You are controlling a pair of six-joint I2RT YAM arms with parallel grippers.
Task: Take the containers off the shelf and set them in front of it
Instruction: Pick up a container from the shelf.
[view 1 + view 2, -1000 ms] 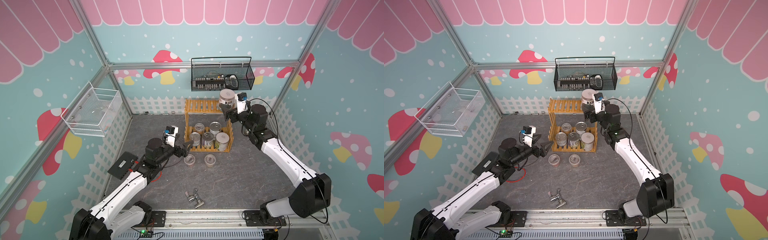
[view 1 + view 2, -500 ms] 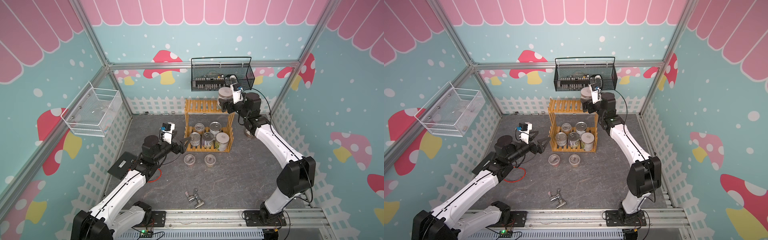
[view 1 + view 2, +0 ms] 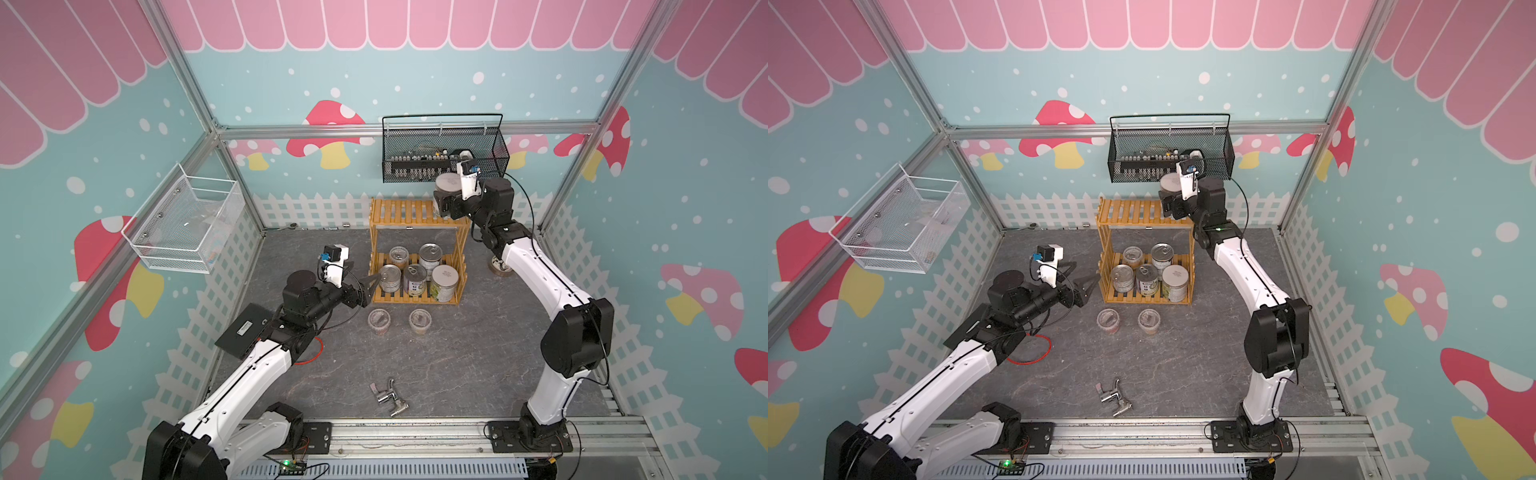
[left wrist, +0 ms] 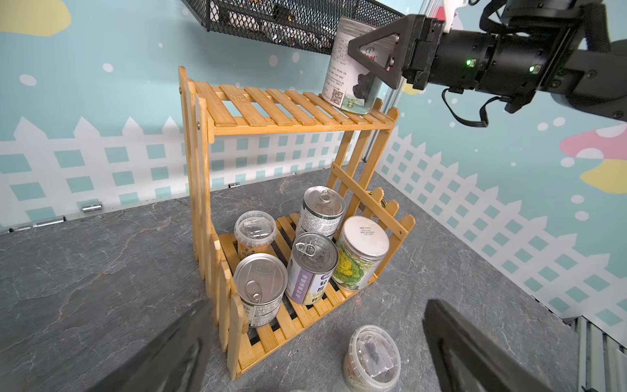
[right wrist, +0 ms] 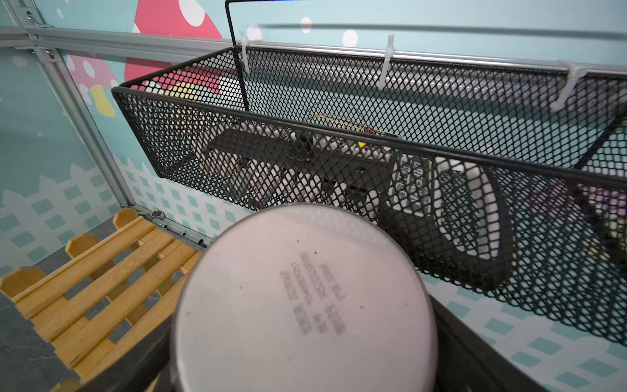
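Note:
The wooden shelf (image 3: 399,210) (image 4: 271,108) stands at the back. A white-lidded jar (image 3: 446,183) (image 5: 302,305) stands at the right end of its top tier, between the fingers of my open right gripper (image 3: 442,203) (image 3: 1169,205). The lower tier holds a clear tub (image 3: 399,254), three silver tins (image 3: 430,251) (image 3: 390,276) (image 3: 414,276) and another white-lidded jar (image 3: 444,276). Two clear tubs (image 3: 378,319) (image 3: 419,319) sit on the floor in front. My left gripper (image 3: 372,282) (image 4: 315,356) hovers open and empty at the shelf's front left corner.
A black wire basket (image 3: 444,160) hangs on the back wall just above the top-tier jar. A white mesh basket (image 3: 183,224) hangs on the left wall. A chrome faucet (image 3: 388,395) lies near the front. A tape roll (image 3: 498,266) sits right of the shelf.
My right arm folded upward and its gripper moved in around the top-tier jar, which shifted slightly back and left. My left gripper shifted slightly back and left.

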